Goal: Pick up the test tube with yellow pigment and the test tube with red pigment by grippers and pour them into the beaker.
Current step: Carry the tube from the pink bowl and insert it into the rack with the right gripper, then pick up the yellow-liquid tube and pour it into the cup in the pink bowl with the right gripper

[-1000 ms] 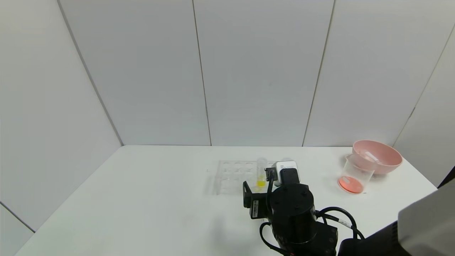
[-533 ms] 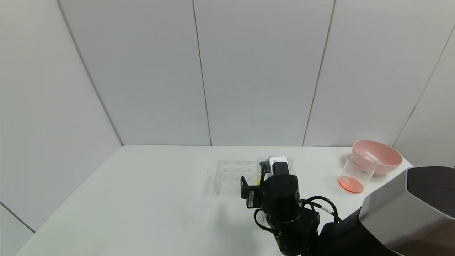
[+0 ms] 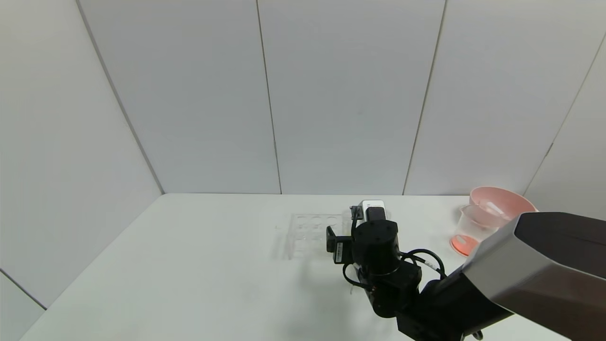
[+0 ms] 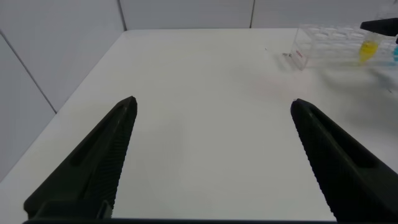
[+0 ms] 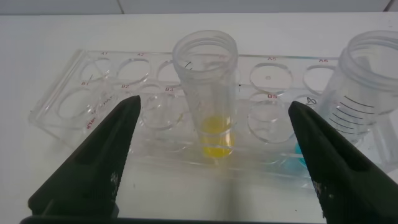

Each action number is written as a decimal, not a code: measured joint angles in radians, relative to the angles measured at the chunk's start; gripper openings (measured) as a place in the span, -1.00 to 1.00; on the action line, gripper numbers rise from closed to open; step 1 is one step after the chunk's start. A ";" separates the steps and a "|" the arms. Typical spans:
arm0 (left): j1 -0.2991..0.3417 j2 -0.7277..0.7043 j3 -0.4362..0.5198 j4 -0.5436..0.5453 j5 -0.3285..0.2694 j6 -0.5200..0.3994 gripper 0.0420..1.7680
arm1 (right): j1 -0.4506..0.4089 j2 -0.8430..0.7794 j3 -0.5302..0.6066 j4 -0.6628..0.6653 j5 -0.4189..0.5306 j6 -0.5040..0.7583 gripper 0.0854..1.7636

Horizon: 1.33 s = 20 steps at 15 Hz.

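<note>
Nearest me, over the white table (image 3: 189, 265), the right pincer (image 5: 211, 162) stood spread on either side of the test tube with yellow pigment (image 5: 208, 102), upright in its clear rack (image 5: 68, 106). Off to the left, the left pincer (image 4: 211, 162) hung spread over bare table. Farther right, the beaker (image 3: 468, 227) held red liquid beside a pink bowl (image 3: 499, 203).
</note>
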 joint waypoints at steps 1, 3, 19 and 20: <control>0.000 0.000 0.000 0.000 0.000 0.000 1.00 | -0.006 0.007 -0.003 0.000 0.012 0.000 0.92; 0.000 0.000 0.000 0.000 0.000 0.000 1.00 | -0.012 0.013 -0.006 -0.001 0.020 -0.004 0.68; 0.000 0.000 0.000 0.000 0.000 0.000 1.00 | -0.021 -0.001 -0.018 -0.010 0.020 -0.088 -0.51; 0.000 0.000 0.000 0.000 0.000 0.000 1.00 | -0.023 -0.011 -0.019 -0.010 0.020 -0.100 -0.51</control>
